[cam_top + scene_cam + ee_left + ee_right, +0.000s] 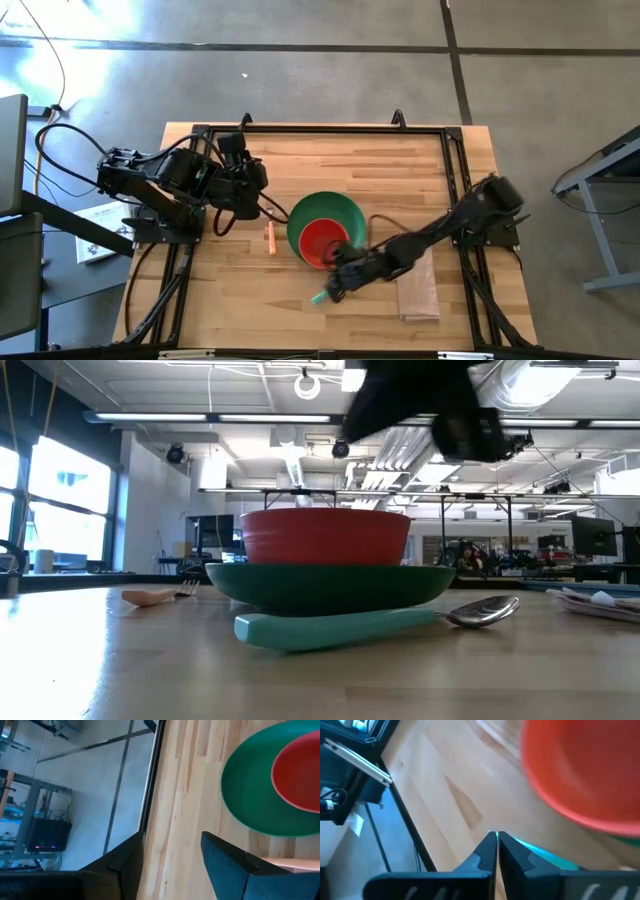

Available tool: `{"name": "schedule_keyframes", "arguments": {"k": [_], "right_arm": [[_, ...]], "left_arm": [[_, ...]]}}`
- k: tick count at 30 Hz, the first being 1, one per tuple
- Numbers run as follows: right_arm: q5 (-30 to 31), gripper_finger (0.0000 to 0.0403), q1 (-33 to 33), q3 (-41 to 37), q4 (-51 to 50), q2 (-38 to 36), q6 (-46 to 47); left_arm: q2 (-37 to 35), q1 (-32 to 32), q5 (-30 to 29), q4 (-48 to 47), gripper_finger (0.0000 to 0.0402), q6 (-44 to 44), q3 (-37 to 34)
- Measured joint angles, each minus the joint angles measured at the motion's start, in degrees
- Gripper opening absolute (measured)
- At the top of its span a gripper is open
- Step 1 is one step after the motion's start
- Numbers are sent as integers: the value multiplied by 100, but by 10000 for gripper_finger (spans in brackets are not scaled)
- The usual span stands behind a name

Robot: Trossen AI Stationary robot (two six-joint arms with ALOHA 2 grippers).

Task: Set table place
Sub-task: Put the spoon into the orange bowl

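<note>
Right gripper [496,840] hangs with fingers pressed together, empty, just over the spoon [340,626], which lies beside the plate [345,212] holding the bowl [322,241]. Any low swing could knock the spoon askew. Left gripper [172,850], spread, waits near the fork [269,239].

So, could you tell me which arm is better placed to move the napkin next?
The right. Its gripper hangs by the spoon, close to the napkin; the left gripper waits beyond the plate.
</note>
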Motion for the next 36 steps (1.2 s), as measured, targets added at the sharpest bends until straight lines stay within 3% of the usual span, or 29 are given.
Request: {"name": "schedule_keyframes", "arguments": {"k": [11,20,25,36], "right_arm": [[-264,0,80,2728,-1374,2360,-64],[-403,0,107,4668,-3407,3544,-279],[-546,0,57,5062,-3527,3780,-446],[-1036,0,315,5080,-3951,3798,-289]], "left_arm": [[0,0,26,-2,184,435,0],[-2,0,24,-2,184,564,0],[-4,0,24,-2,184,564,0],[-4,2,24,-2,184,564,0]]}}
